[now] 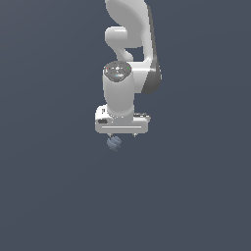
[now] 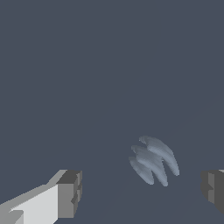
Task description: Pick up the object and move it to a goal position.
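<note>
The object [image 1: 114, 143] is a small blue-grey roundish lump with darker stripes, lying on the dark floor just below the white bar of my gripper [image 1: 123, 135], towards the exterior view's left end of that bar. In the wrist view the object [image 2: 154, 160] shows between the two grey fingertips [image 2: 70, 194], nearer to the other fingertip [image 2: 213, 190] and a little beyond the line joining them. My gripper [image 2: 142, 192] stands open with nothing held. I cannot tell how far above the floor the fingertips hang.
The white arm [image 1: 128, 54] rises behind the gripper towards the top of the exterior view. A plain dark blue-grey floor [image 1: 196, 196] spreads all around.
</note>
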Tool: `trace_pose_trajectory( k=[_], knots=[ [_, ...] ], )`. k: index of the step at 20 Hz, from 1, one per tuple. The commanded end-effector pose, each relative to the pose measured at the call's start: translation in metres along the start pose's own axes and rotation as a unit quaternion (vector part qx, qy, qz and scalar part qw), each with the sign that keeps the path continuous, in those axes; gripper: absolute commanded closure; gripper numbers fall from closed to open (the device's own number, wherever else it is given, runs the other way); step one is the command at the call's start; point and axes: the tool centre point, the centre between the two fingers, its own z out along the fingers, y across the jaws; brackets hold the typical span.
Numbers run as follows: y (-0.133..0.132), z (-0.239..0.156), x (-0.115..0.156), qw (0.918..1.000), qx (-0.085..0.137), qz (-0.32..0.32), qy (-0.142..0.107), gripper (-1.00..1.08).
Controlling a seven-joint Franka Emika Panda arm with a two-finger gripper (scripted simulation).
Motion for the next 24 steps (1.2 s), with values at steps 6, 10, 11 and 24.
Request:
trace_pose_trajectory(
  k=[6,10,11,24],
  knots=[
    [0.013,-0.01,0.005,0.9999,-0.008,0.0,0.01,-0.92],
    [0.027,-0.02,0.01,0.9996,-0.017,0.001,0.021,-0.92],
    [0.027,-0.021,0.01,0.9996,-0.017,0.002,0.021,-0.92],
    [0.028,-0.009,0.006,0.9989,-0.014,0.042,0.018,-0.92]
  ],
)
